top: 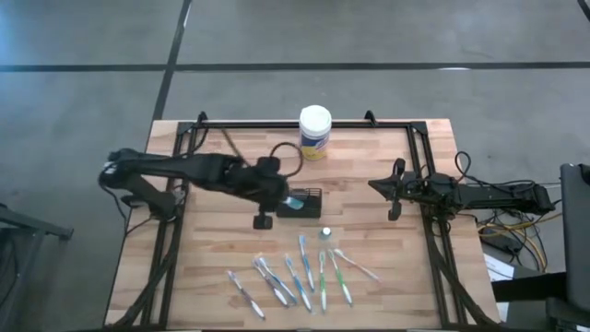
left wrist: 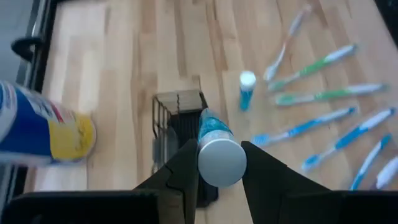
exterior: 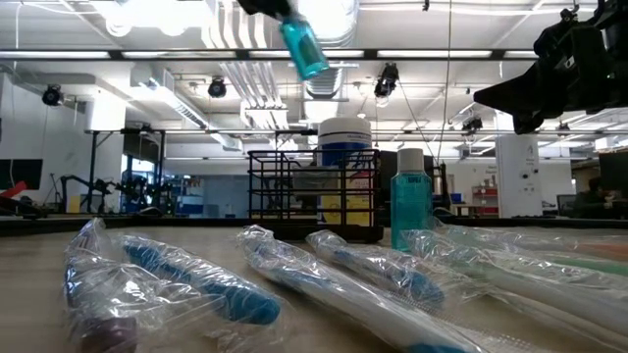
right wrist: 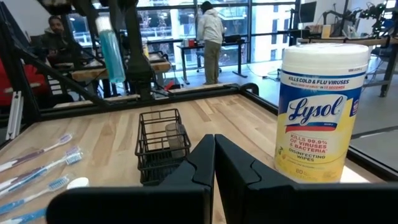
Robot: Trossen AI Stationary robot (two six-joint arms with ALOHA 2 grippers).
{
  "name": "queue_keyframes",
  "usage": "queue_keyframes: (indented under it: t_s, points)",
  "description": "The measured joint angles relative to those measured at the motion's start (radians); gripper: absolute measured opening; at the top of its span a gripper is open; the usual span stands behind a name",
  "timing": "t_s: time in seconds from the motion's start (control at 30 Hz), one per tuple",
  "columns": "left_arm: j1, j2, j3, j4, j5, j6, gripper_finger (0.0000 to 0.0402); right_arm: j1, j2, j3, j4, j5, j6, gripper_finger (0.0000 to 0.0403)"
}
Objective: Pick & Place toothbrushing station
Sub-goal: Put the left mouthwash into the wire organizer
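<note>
The left gripper is clamping a teal tube above the black mesh caddy at frame centre. The right gripper is waiting shut at right. Wrapped toothbrushes are lying along the lower centre.

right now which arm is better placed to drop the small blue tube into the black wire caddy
Left. Its end effector already grips the small blue white-capped tube directly above the black wire-mesh caddy. The right end effector is shut, empty and off to the side.
</note>
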State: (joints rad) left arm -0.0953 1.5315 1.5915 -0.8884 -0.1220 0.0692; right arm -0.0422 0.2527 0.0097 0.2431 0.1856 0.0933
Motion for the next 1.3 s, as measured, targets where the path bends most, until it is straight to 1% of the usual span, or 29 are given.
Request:
queue_keyframes:
  t_s: [0.17,0.3,0.4,0.5,1.3]
  points:
    - [0.048,0.134,0.089,-0.083,0.036,0.015,0.0099,0.0,0.006,0.0,0.0,0.0,-0.007,0.0008]
    - [0.077,0.179,0.129,-0.123,0.039,0.03,0.0099,0.0,0.007,0.0,-0.003,0.0,-0.018,0.0008]
    - [0.093,0.208,0.126,-0.139,0.072,0.042,0.0099,0.0,0.007,0.0,-0.007,0.0,-0.018,0.0008]
    - [0.102,0.215,0.125,-0.151,0.087,0.049,0.0099,0.0,0.01,0.0,-0.007,0.0,-0.024,0.0008]
    - [0.114,0.296,0.121,-0.177,0.088,0.149,0.0099,0.0,0.018,0.0,-0.007,-0.001,-0.04,0.0008]
